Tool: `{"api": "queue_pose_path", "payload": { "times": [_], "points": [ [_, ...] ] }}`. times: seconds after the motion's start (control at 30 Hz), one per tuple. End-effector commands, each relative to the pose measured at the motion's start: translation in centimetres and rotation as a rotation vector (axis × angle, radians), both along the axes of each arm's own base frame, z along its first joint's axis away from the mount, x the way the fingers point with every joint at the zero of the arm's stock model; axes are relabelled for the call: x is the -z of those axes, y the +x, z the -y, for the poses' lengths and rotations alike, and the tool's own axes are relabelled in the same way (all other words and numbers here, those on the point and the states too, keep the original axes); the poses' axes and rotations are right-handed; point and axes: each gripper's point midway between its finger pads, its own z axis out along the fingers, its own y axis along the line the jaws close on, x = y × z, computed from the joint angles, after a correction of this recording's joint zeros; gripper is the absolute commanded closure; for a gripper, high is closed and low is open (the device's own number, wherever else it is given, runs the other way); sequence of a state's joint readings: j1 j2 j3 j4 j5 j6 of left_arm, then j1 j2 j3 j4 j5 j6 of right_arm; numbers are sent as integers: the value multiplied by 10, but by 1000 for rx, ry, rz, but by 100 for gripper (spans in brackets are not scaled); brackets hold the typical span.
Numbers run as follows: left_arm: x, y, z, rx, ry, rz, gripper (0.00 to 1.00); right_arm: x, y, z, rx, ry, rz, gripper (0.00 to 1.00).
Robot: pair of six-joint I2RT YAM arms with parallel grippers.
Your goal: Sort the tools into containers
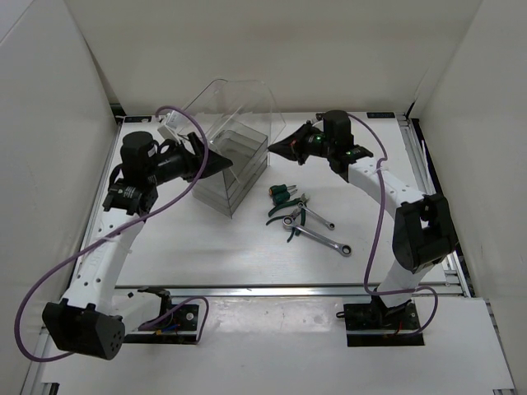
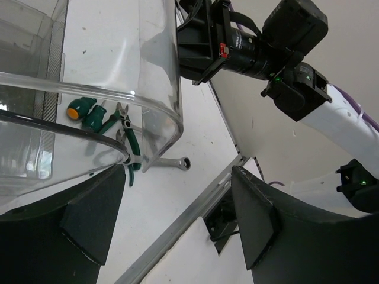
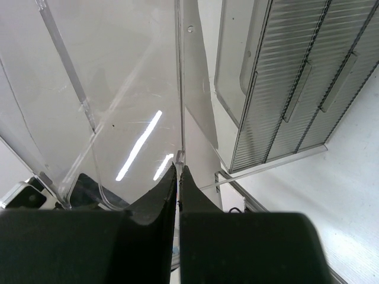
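At the left of the table (image 1: 206, 247), the left gripper (image 1: 224, 164) is held in the air beside the cabinet's raised clear shell. Its jaws are spread wide, and in its own wrist view it holds nothing. The curved lower rim of the clear shell (image 2: 160, 71) sits just ahead of the fingers; contact cannot be confirmed.

At centre, the drawers (image 1: 243, 156) are stacked inside the shell. None appears pulled out, and no tool is in one.

To the right of the cabinet, the right gripper (image 1: 278, 148) has its jaws drawn almost together. The right wrist view shows a thin upright edge of the shell running down into the gap between them, so I judge it pinched on that edge.

Further right, all the tools lie loose on the table in one tight cluster, well apart from both grippers: the two screwdrivers, the pliers (image 1: 282, 211), the upper wrench (image 1: 319, 217) and the lower wrench (image 1: 325, 240). The pliers overlap the lower wrench's head.

Risks noted:
- The pinch is on thin, smooth plastic. A pull off the line of the panel could let it slip free or flex.
- The cabinet looks light. With one arm pulling and the other not bracing, it could slide or tip.
- The wide left jaws could catch the shell rim on any sideways move.
- Because the tools overlap, lifting one may drag another with it.
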State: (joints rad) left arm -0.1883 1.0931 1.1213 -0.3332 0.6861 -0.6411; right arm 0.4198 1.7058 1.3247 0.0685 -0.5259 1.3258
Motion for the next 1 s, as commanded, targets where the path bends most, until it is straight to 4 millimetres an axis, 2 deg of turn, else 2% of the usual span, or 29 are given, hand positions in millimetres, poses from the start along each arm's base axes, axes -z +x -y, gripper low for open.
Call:
{"api": "queue_pose_path", "payload": {
  "times": [0.0, 0.2, 0.4, 0.53, 0.73, 0.97],
  "points": [
    [-19, -4, 3, 22, -19, 31, 17, -53, -4, 4, -5, 45, 108, 100],
    [-18, 2, 4, 18, -20, 12, 17, -59, -5, 3, -6, 56, 112, 100],
    [-26, 7, 8, 29, -40, 11, 17, -60, -5, 2, -9, 56, 104, 100],
    [-23, 11, 16, 40, -34, -1, 17, -65, -6, 2, -12, 59, 109, 100],
    [-27, 0, 49, 105, -31, -6, 17, -64, -6, 1, -15, 63, 102, 100],
    [-15, -15, 52, 113, -29, -55, 17, -67, -6, 2, -21, 73, 104, 100]
  ]
}}
